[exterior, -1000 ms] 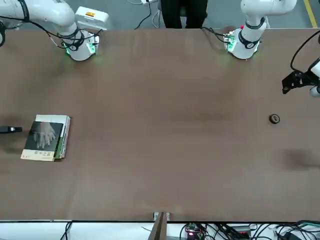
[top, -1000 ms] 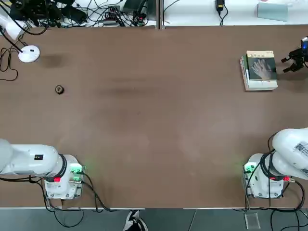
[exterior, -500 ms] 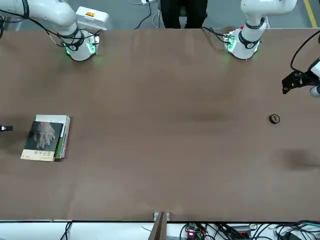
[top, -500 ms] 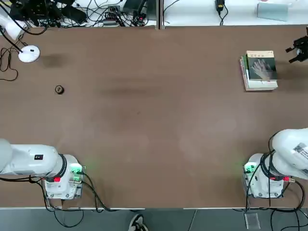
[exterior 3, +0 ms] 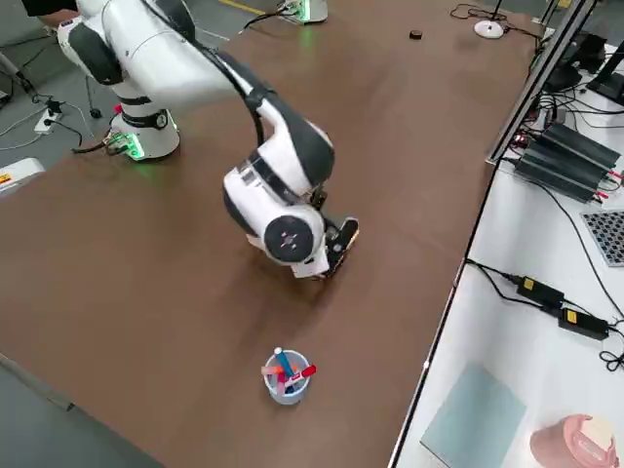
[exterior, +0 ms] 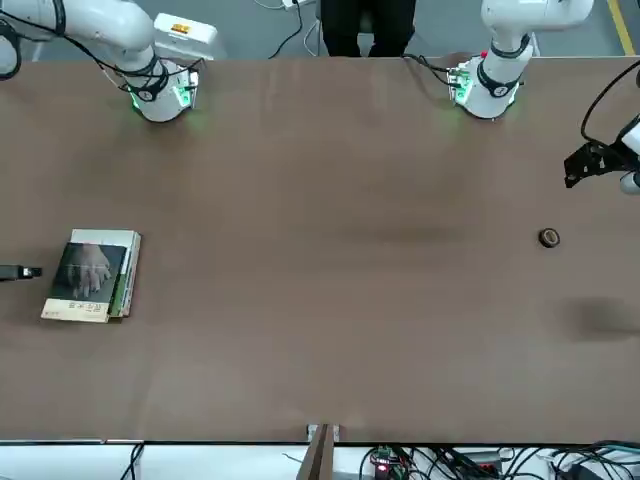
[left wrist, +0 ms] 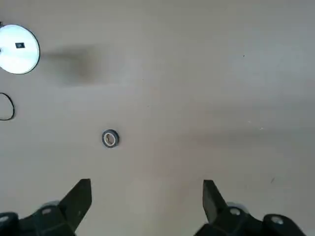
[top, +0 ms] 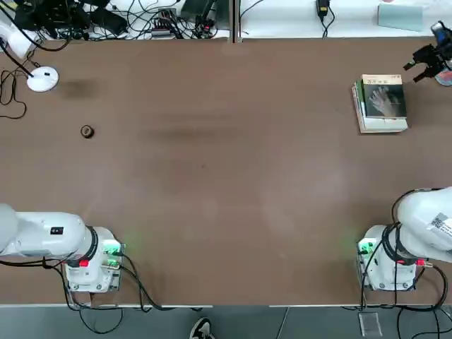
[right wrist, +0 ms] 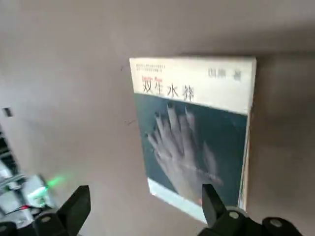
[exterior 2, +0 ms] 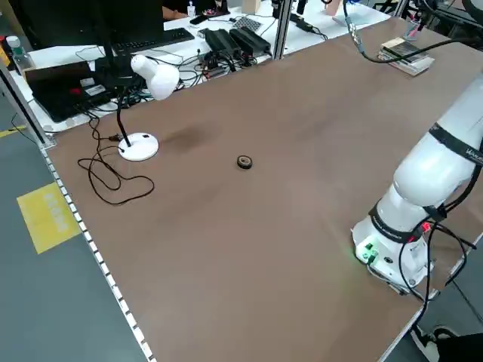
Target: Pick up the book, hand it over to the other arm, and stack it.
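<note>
The wide brown table (top: 212, 176) holds little. At its left, the left gripper (left wrist: 146, 196) hangs over a small dark ring (top: 87, 131), fingers apart, holding nothing. Far right, the teal-and-cream book (top: 382, 99) lies atop another; the right gripper (top: 429, 62), open and empty, has drifted farther from the robot — the stack looks made.

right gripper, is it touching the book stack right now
Apart. In the top view the right gripper sits off the far right corner of the book stack, with bare table showing between them; its fingers are open and empty.
</note>
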### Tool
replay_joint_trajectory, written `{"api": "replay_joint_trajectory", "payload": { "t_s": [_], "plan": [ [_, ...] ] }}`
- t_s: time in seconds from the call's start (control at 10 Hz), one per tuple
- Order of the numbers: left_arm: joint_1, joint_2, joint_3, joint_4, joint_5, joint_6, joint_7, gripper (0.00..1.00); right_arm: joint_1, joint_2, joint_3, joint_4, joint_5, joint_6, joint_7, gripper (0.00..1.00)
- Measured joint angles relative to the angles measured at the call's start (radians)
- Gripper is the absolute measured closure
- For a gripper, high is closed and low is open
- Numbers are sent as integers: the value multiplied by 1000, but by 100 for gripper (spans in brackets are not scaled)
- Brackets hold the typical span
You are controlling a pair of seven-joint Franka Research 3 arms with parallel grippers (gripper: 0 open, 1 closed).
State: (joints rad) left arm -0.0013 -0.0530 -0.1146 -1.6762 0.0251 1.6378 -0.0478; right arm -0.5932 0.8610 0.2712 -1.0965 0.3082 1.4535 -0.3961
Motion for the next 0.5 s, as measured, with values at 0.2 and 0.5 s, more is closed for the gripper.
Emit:
{"api": "replay_joint_trajectory", "payload": {
  "t_s": [0.2, 0.5],
  "plan": [
    [0, 0, 0, 1, 0, 1, 11, 0, 53, -24, -30, 0, -19, 18, 13, 0],
    [0, 0, 0, 14, 0, 1, 13, 0, 128, -78, -81, 0, -29, 55, 55, 0]
  ]
}}
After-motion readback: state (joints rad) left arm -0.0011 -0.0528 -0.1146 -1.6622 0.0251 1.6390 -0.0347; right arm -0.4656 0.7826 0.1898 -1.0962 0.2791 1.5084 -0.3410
